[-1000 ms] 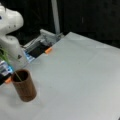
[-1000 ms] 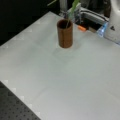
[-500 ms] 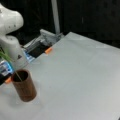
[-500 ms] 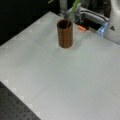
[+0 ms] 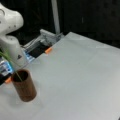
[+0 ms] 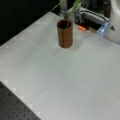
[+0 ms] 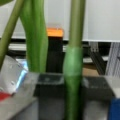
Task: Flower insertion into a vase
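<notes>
Flower (image 6: 73, 10): I read it as the green stalk slanting down towards the vase (image 6: 65, 35), its lower end still just above the dark mouth and the rest leaning up and away past the rim. In a front view another stalk (image 5: 11, 66) enters the vase (image 5: 25, 87) from above, on the side facing the arm's white base (image 5: 11, 45). I see no bloom anywhere, only stalk and a long leaf (image 7: 37, 42).

The vase stands upright on the table (image 6: 62, 80), near the edge where the rails and base sit. A small orange block (image 6: 81, 28) lies just behind the vase on that edge.

The gripper (image 7: 73, 85) shows only in the wrist view. There its dark fingers (image 7: 47, 82) sit tight on either side of the stalk, so I take it to be pinching the flower well above the vase. Neither front view catches it.

My judgement is that the insertion itself is still to come: the tip is not in yet, and the flower hangs from the grip, not resting in the vase. Finishing this step calls for keeping the stalk clear of the rim. With the lean this strong, a sideways push could tip the vase.
</notes>
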You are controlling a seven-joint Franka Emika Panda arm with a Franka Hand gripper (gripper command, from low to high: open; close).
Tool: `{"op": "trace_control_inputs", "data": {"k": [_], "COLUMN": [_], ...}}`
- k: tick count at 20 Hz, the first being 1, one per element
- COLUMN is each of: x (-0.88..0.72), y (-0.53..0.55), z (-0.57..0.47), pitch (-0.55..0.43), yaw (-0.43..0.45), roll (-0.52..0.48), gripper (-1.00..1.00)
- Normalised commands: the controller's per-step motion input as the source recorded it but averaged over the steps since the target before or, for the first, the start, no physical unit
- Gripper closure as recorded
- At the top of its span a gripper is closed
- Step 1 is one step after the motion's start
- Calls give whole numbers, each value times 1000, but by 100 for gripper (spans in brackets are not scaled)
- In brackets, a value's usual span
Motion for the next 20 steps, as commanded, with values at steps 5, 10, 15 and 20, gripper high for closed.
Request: {"op": "trace_control_inputs", "data": {"k": [5, 10, 15, 20], "x": [275, 258, 138, 71], "y": [-266, -251, -205, -169], "z": [268, 243, 180, 153], "pitch": [708, 468, 287, 209], "yaw": [193, 101, 53, 63], "roll": [-179, -27, 54, 54], "gripper": [100, 100, 100, 100]}}
